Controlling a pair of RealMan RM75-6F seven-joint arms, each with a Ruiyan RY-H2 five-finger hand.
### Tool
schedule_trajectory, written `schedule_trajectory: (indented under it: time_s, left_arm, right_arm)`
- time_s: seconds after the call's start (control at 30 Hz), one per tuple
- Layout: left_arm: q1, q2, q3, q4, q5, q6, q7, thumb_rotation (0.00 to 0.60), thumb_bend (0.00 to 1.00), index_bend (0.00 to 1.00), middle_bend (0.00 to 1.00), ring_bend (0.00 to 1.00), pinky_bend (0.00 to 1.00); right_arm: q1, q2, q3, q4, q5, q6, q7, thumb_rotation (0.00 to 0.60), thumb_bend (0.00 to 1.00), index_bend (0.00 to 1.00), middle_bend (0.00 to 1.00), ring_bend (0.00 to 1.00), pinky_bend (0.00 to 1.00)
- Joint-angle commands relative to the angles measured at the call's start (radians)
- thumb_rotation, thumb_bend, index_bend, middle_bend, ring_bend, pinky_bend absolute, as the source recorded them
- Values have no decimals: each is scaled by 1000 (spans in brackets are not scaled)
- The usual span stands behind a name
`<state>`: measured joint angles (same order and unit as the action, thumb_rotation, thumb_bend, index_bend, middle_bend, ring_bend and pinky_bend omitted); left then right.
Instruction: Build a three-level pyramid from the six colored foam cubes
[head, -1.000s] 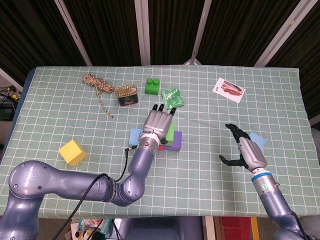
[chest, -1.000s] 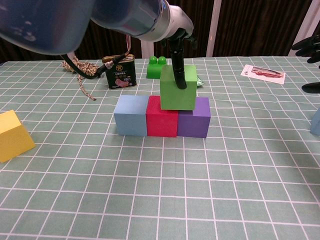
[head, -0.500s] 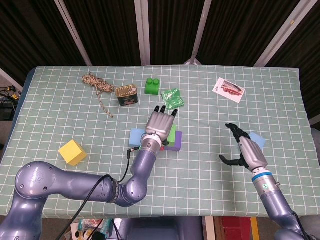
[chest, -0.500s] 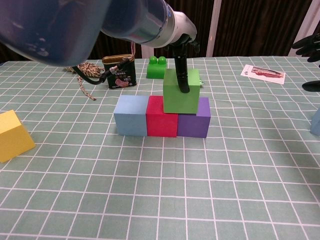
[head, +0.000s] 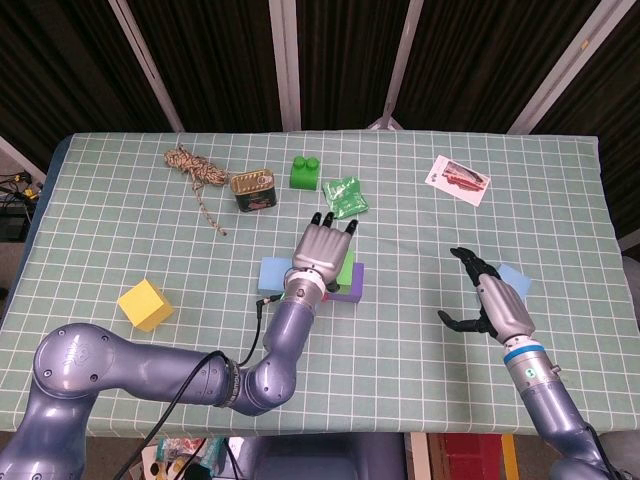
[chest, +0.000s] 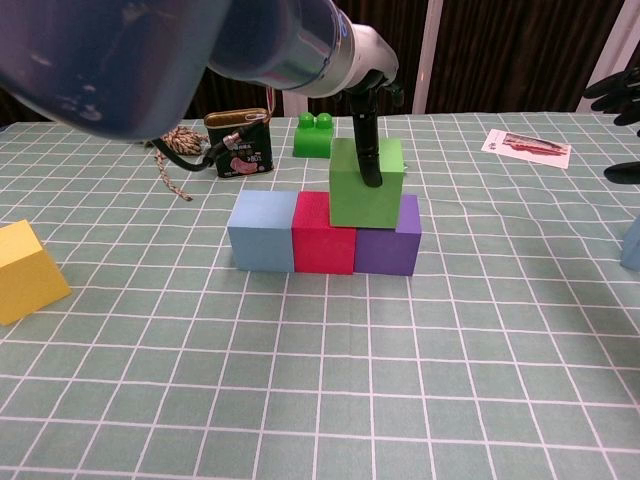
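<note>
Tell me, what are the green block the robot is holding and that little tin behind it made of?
The green cube, held by the left hand, looks like matte foam: flat colour, no shine, softly rounded edges, like the red cube below. The can looks like metal, with a glinting gold rim and a printed label, though the label could be paper or paint.

Three cubes (chest: 323, 232) stand touching in a row near the table (head: 420, 380) centre. A fourth cube (chest: 366, 183) sits on the row's middle and right members, under the left hand (head: 322, 250). A lone cube (head: 145, 304) lies well left. Behind the row stand a tin (head: 254, 190), rope (head: 196, 172) and toy brick (head: 305, 172). Another cube (head: 513, 279) lies just beside the right hand (head: 490, 298)
</note>
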<state>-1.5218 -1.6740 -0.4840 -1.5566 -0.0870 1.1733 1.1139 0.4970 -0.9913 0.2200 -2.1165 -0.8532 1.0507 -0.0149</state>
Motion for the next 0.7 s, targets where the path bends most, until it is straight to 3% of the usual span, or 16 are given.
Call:
schedule_trajectory:
  time_s: [0.03, 0.7]
  left_arm:
    - [1, -1, 0, 1, 3, 1, -2, 600, 316, 73, 359, 20, 72]
    - [1, -9, 5, 10, 5, -6, -2, 600, 316, 73, 337, 20, 72]
  right_arm:
    - [0, 1, -1, 0, 0, -1, 0, 600, 314, 0, 0, 0, 0]
    - [3, -1, -3, 2, 1, 0, 2, 600, 313, 0, 0, 0, 0]
